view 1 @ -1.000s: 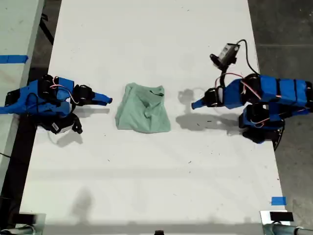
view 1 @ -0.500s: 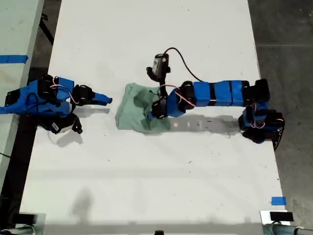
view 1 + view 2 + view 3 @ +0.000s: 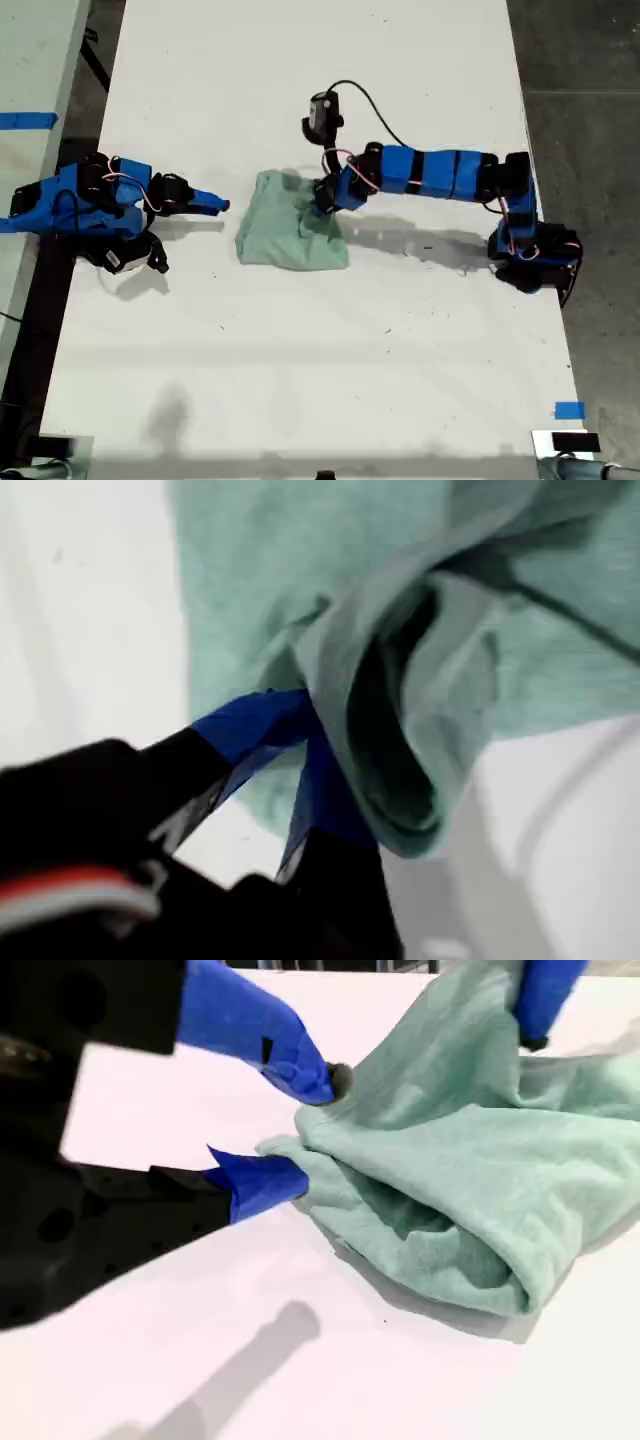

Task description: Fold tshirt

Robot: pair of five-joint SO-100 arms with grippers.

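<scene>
Currently my first gripper (image 3: 300, 750) has its jaws pinched on a fold of the tshirt (image 3: 293, 233), bunched mid-table; my second gripper (image 3: 300, 1125) waits open at its far edge in the exterior view's left. Risk: only one layer is caught, so lifting may drag the heap instead of unfolding it.

The tshirt (image 3: 290, 232) is plain pale mint green, unpatterned, darker in its folds. The counter (image 3: 300, 380) is plain white. My first gripper (image 3: 295, 750) and my second gripper (image 3: 290, 1130) have bright blue fingers (image 3: 250, 725) on black bodies. A strip of blue tape (image 3: 569, 410) marks the counter's edge at the exterior view's right
</scene>
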